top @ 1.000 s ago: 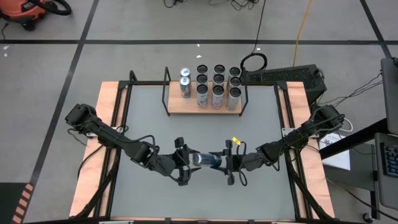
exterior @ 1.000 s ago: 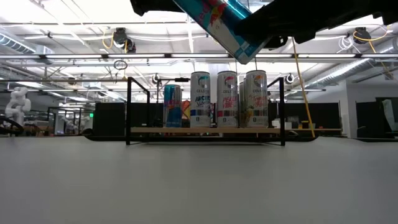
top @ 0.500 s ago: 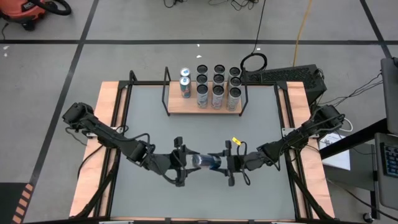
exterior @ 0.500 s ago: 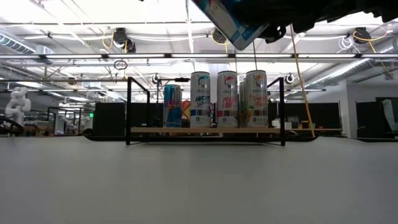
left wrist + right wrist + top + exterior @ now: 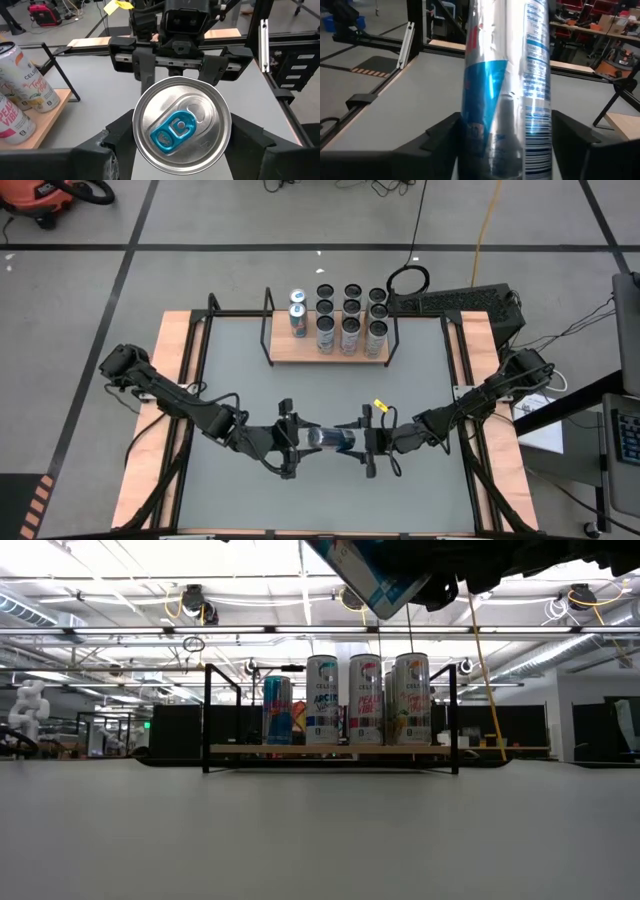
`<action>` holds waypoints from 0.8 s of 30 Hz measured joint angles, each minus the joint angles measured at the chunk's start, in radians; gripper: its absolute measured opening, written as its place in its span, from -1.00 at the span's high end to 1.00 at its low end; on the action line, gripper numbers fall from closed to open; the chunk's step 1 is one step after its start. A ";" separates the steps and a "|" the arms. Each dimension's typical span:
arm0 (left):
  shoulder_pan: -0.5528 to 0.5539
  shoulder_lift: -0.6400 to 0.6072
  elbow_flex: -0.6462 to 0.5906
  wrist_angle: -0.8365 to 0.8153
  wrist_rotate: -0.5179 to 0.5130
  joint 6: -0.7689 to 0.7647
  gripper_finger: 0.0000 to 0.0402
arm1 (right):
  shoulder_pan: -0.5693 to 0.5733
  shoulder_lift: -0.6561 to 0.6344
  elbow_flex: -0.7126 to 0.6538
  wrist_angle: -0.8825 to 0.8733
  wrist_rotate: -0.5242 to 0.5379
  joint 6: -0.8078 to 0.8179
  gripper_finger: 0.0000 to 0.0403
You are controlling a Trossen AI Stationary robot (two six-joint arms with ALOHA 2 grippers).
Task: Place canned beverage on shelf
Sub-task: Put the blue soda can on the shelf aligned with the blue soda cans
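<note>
The left gripper [image 5: 291, 442] sits at the tab end of a slim blue-and-silver beverage can [image 5: 331, 440], and the right gripper [image 5: 370, 442] sits around the can's other end, facing it. The left one is clamped on the can, but from these views I cannot tell whether the right one is actually clamped on it or only bracketing it. The can lies tilted between them, its left end higher, well above the grey tabletop [image 5: 230, 390] at mid-table. The main risk is right here: if one side lets go before the other has a firm hold, the smooth round can will likely slip, drop and roll. If both pull at once, it may twist askew. Past the bare stretch of table, the wooden shelf [image 5: 285, 350] stands at the far edge with its right part packed with upright Celsius cans [image 5: 350, 320] and two shorter cans [image 5: 297, 312] to their left — only the left end looks free. A tilted or hurried set-down there could knock over its neighbours or catch the black rod frame [image 5: 267, 315].
</note>
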 joint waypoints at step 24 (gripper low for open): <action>0.244 -0.163 0.237 -0.660 0.200 0.212 -0.13 | 0.000 -0.226 0.000 -0.500 -0.003 0.084 -0.58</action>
